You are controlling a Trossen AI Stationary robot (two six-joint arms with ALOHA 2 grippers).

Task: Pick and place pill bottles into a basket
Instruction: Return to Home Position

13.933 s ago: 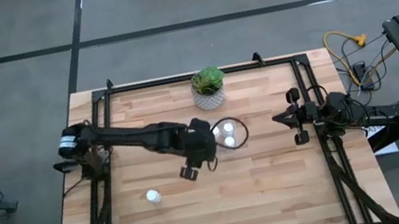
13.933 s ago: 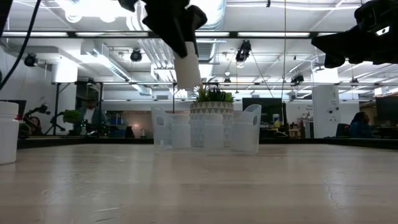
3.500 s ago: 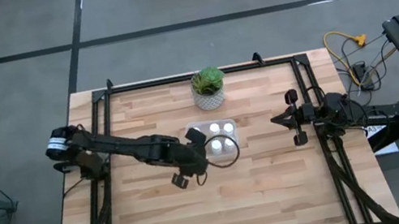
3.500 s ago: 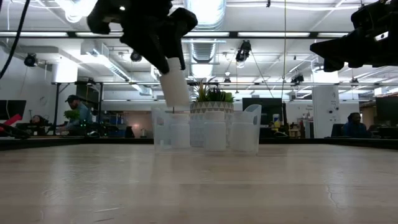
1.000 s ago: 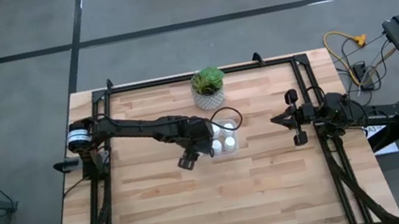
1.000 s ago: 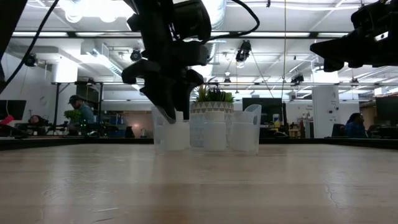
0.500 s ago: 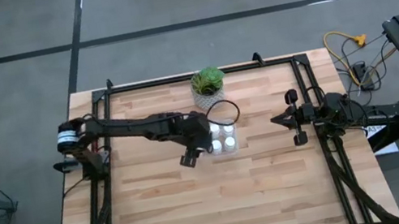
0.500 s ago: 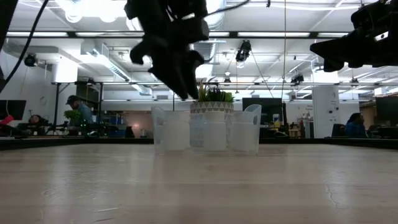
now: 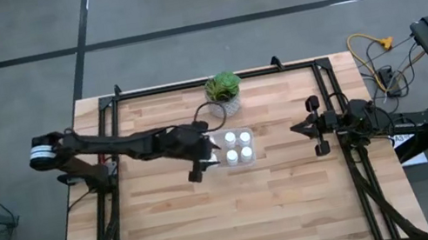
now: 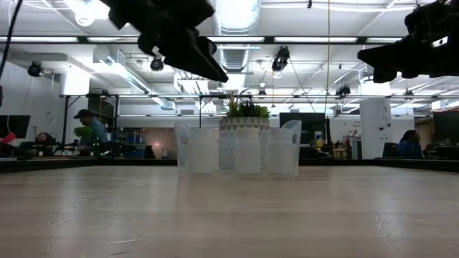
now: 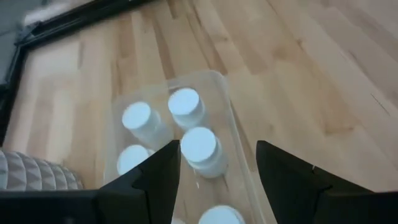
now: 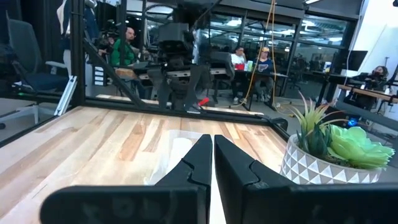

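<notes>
The clear tray point(image 9: 236, 147) stands mid-table with several white pill bottles point(image 9: 238, 146) upright inside it; their round caps point(image 11: 199, 144) show in the left wrist view, and in the low view the bottles point(image 10: 247, 154) stand on their bases behind the tray's clear wall. My left gripper point(image 9: 208, 147) is open and empty, above and just left of the tray; in the low view it point(image 10: 211, 68) hangs well above the bottles. My right gripper point(image 9: 297, 128) is shut and empty, raised to the right of the tray.
A white pot with a green plant point(image 9: 224, 92) stands just beyond the tray's far side. Black frame rails point(image 9: 107, 112) run along the table's left, far and right sides. Bare wood point(image 9: 239, 213) lies toward the near edge. People sit in the room behind point(image 10: 84, 125).
My left gripper has risen out of the tray's left end and drawn back toward the table's left edge, tipping more level. The bottle it stood over stays upright in the tray.
</notes>
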